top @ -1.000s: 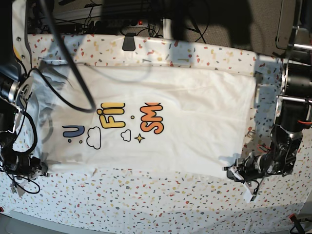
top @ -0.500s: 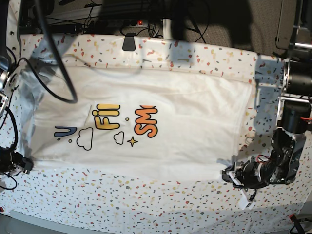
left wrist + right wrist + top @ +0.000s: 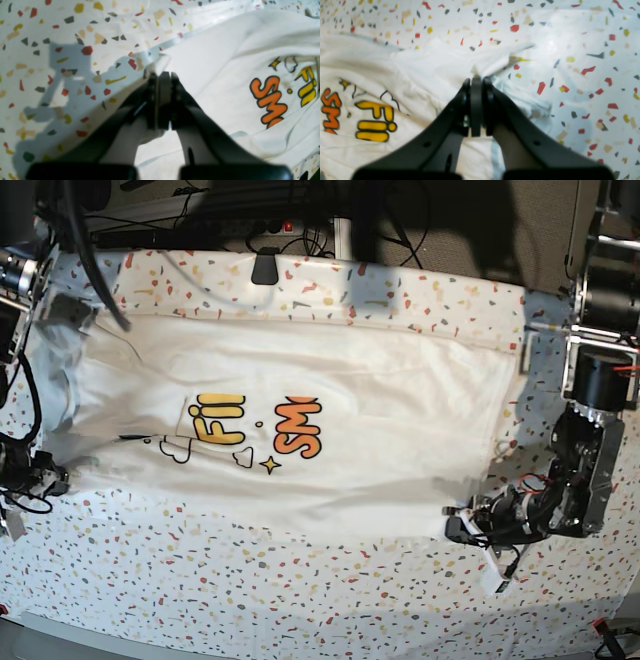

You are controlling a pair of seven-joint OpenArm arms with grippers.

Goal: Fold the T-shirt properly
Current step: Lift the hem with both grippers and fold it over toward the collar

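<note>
Base view, T-shirt on speckled cover

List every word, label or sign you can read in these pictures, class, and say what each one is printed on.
"Fil" in yellow letters: on the front of the T-shirt, seen in the base view and both wrist views.
"SM" in orange letters: on the same T-shirt; the rest of the word is folded under.
Cloud and star drawings beside the letters carry no text.
Nothing else is readable; the speckled table cover bears only coloured flecks.
</note>
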